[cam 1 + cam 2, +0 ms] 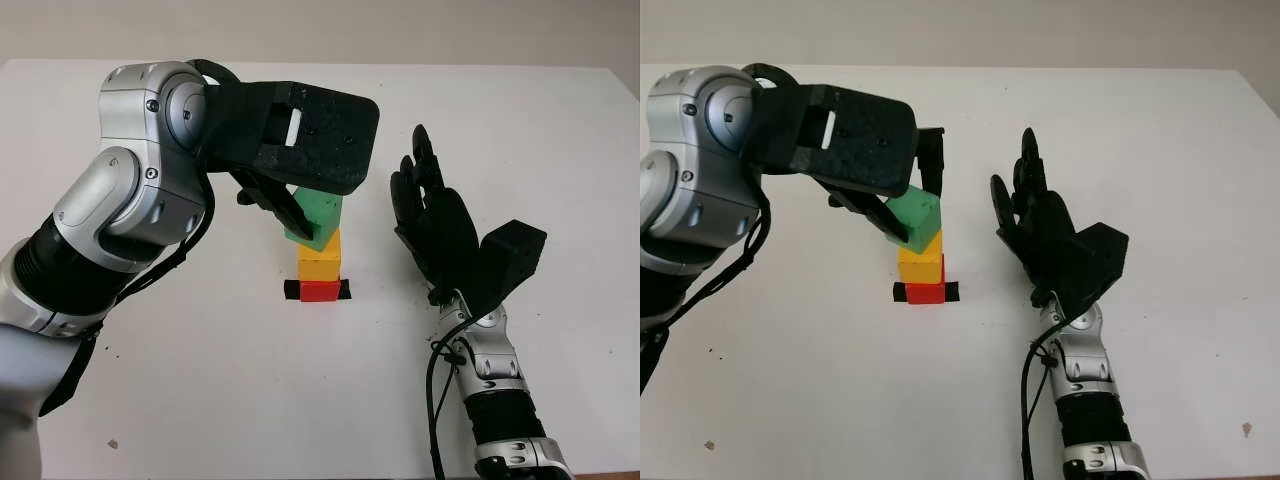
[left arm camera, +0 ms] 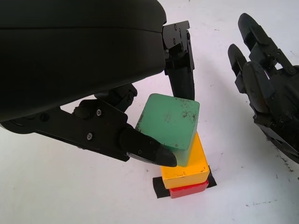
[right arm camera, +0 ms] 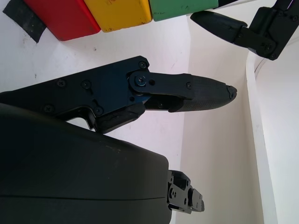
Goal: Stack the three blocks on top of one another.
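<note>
Here our left hand [image 2: 154,126] pinches the green block [image 2: 170,123] by opposite faces, tilted atop the yellow block [image 2: 187,165] and red block [image 2: 189,189]; light, rigid, likely slick. Our right hand [image 1: 435,225] waits open nearby.

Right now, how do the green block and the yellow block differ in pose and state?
The green block is tilted and pinched by the left hand; the yellow block sits level, with no fingers on it. The green block is topmost, on the yellow; the yellow lies directly on the red block. Both are cube-like blocks in one stack.
</note>
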You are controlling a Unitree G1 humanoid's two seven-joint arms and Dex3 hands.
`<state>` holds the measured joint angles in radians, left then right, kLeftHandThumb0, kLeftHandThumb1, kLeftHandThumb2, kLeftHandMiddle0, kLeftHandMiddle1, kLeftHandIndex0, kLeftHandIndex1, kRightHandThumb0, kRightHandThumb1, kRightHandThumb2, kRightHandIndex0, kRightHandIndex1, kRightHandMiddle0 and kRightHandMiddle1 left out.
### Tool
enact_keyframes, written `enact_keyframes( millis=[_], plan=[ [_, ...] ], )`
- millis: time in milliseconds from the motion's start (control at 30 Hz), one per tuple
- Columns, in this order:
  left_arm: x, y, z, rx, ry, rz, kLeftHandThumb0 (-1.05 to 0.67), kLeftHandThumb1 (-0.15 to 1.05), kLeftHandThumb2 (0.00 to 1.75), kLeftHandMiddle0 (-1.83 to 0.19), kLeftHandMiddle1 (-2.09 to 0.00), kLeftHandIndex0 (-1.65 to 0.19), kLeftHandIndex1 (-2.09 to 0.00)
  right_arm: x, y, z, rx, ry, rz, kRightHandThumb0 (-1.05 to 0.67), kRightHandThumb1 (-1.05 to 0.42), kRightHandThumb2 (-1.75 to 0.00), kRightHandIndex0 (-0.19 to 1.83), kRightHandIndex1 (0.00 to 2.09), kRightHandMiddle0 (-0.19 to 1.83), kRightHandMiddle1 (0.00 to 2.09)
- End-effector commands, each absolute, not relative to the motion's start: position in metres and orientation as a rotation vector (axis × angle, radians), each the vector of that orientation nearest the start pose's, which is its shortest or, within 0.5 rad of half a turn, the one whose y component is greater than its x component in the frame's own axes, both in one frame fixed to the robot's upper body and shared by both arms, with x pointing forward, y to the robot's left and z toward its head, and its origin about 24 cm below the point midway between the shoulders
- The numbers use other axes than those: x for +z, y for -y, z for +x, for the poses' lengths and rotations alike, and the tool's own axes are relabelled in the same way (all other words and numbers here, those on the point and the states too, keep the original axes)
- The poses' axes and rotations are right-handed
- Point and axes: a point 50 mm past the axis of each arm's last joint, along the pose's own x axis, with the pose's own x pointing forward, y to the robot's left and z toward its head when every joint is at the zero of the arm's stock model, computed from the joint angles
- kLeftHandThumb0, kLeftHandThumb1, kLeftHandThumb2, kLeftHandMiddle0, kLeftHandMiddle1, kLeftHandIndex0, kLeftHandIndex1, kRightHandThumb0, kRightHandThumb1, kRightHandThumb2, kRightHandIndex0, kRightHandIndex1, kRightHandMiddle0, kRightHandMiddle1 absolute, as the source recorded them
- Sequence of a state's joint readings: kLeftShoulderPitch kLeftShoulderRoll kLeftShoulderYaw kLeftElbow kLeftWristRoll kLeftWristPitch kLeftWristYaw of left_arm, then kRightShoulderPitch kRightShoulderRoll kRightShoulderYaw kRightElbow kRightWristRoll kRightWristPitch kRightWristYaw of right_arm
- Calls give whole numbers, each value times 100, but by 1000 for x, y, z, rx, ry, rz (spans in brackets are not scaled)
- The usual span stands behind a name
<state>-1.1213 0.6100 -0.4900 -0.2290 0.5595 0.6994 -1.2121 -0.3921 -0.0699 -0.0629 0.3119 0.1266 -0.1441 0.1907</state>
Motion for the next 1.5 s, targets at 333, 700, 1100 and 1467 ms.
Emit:
enact_keyframes(
  millis=[333,700,1100,1467],
  plan=[
    [299,-85,302,-748,-46,1409,-25,105,13,-62,-209,-51,-209,92,144,322,205,235,47,-73,-105,-48,-19,0,-19,3],
    [299,-84,300,-791,-60,1494,-37,105,10,-30,-207,-26,-209,92,145,323,213,233,47,-74,-105,-47,-19,0,-19,3],
    [299,-83,297,-825,-58,1525,-39,105,8,11,-170,0,-186,92,145,322,211,228,58,-76,-105,-47,-19,0,-19,4],
    [297,-84,298,-793,-29,1541,-42,105,9,8,-163,-2,-197,91,144,321,211,228,61,-73,-105,-47,-19,0,-19,3]
  ],
)
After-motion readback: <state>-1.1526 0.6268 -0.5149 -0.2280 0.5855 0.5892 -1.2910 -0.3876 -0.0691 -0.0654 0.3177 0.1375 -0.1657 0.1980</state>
